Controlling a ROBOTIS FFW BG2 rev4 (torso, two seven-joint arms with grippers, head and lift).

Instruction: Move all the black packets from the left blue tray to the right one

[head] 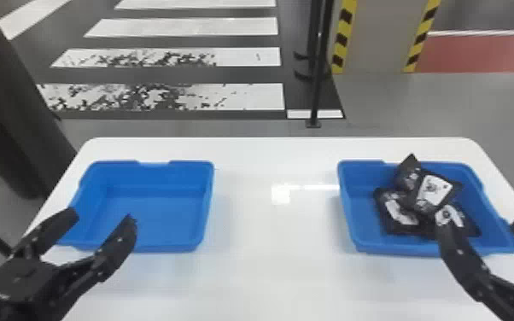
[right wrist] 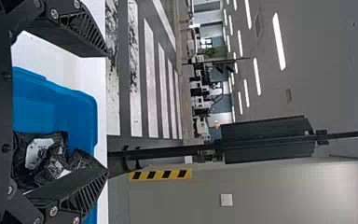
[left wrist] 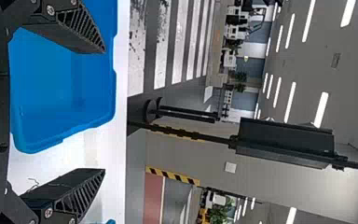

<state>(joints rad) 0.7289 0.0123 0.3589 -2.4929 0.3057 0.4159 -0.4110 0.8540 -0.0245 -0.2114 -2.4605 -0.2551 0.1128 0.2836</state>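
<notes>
In the head view my left gripper (head: 103, 217) is held open over the near edge of the left blue tray (head: 158, 205), whose visible floor is bare. My right gripper (head: 482, 226) stands open at the near side of the right blue tray (head: 356, 213). Several black packets (head: 433, 192) lie heaped there, one leaning up at the back. The left wrist view has the left gripper (left wrist: 105, 110) with fingers wide apart and the left tray (left wrist: 51, 79) behind. In the right wrist view the right gripper (right wrist: 107, 113) is spread, packets (right wrist: 39, 154) beyond it.
Both trays stand on a white table (head: 269, 256), with a bare stretch of tabletop between them. Behind the table's far edge a black post (head: 318, 85) rises from the floor. A dark column-like object (head: 17, 124) is at the left.
</notes>
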